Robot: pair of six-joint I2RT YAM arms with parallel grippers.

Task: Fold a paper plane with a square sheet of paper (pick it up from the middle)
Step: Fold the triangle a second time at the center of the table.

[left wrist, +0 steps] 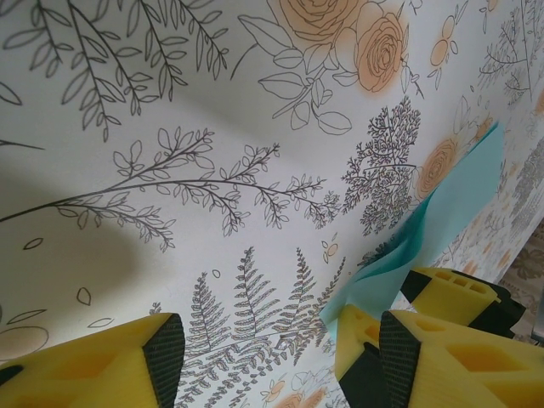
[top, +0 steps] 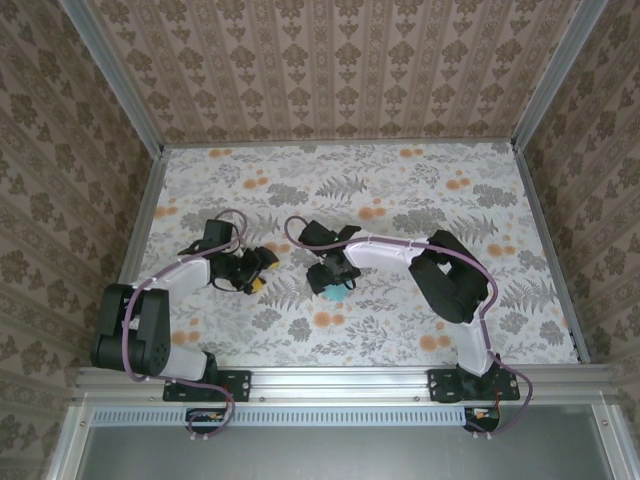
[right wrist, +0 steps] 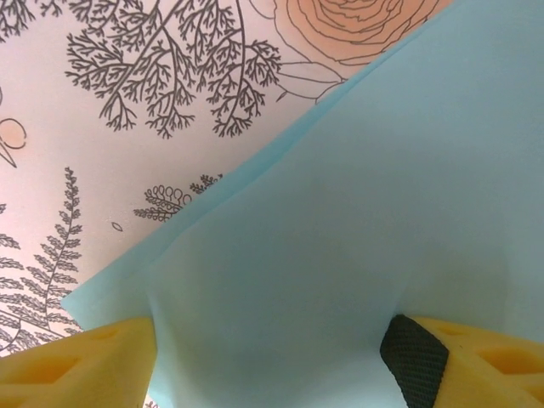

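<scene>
1. The sheet of paper [right wrist: 340, 212] — light turquoise, partly folded — sits mid-tabletop [top: 420, 190].
2. The right hand [right wrist: 272, 340] straddles it, fingers well apart, the paper lying between them.
3. The left hand [left wrist: 280, 357], at the paper's 9 o'clock, has its fingers apart and is empty.

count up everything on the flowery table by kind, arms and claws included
thin light turquoise paper sheet: 1
black and white robot arms: 2, left arm and right arm
yellow-fingered claws: 2, left claw and right claw
total: 5
</scene>
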